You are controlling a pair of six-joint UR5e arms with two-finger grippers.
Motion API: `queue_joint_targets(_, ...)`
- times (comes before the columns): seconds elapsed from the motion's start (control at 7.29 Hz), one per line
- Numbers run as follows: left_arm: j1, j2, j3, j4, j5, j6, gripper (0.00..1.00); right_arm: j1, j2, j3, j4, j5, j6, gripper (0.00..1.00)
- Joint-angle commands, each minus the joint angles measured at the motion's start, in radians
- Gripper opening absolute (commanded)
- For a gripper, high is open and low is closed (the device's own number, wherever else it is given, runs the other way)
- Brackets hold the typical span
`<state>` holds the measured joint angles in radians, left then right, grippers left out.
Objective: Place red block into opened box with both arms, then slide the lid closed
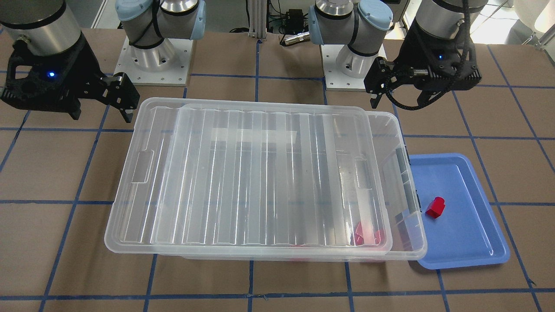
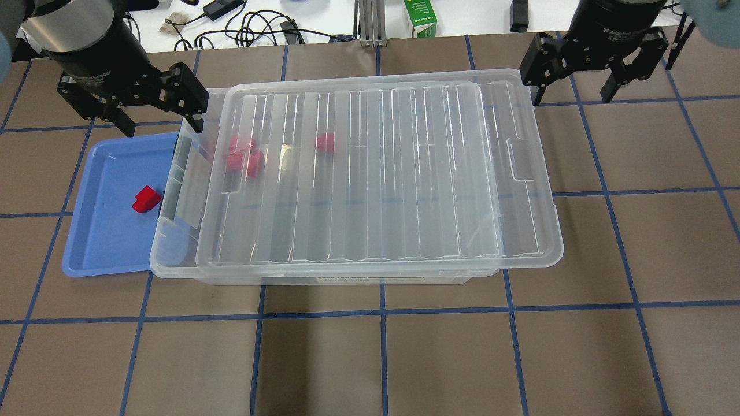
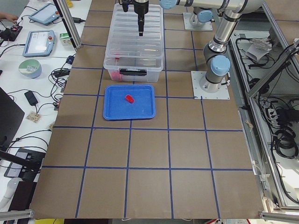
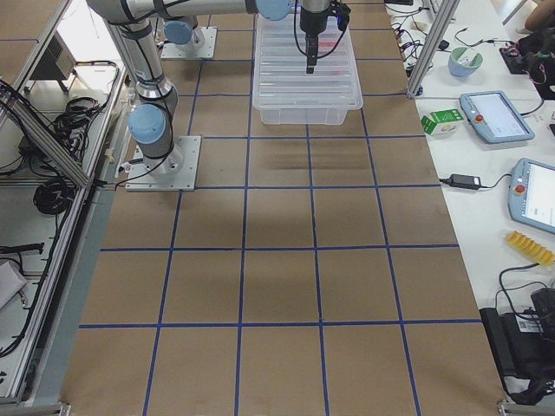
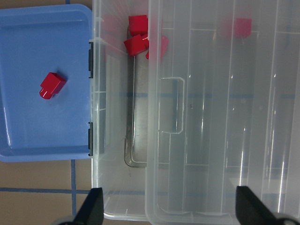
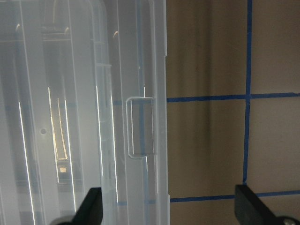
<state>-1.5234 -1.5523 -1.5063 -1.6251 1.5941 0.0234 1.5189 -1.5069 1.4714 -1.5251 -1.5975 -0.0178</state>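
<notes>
Overhead exterior showed you the red block (image 2: 146, 199) on the blue tray (image 2: 98, 248), near its edge by the box (image 2: 172, 249). Left gripper (image 2: 160, 118) and right gripper (image 2: 571, 92) hung spread, empty.

Silver arms (image 1: 37, 30), pale blue caps (image 1: 376, 13), black claws (image 2: 162, 123)

A red block (image 3: 129, 98) on a blue tray (image 3: 141, 110), lidded box (image 3: 149, 65) just beyond.

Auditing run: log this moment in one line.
red block on blue tray | lid partly off box | left gripper open | right gripper open
</notes>
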Motion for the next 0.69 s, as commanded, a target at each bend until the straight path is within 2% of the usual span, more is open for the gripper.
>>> queue_joint_targets(0.0, 0.014, 0.001, 0.003, 0.001, 0.009, 0.05, 1.0, -0.019, 0.003, 0.166, -0.225, 0.008, -0.024, 1.0)
queue_joint_targets(0.14, 0.035, 0.0, 0.006, 0.01, 0.035, 0.219, 1.0, -0.02, 0.029, 0.243, -0.336, 0.004, -0.031, 1.0)
queue_joint_targets(0.27, 0.084, -0.017, 0.02, 0.013, 0.032, 0.278, 1.0, -0.023, 0.06, 0.286, -0.386, 0.002, -0.03, 1.0)
queue_joint_targets(0.55, 0.252, -0.073, -0.005, 0.077, -0.011, 0.515, 1.0, -0.028, 0.071, 0.297, -0.391, 0.004, -0.033, 1.0)
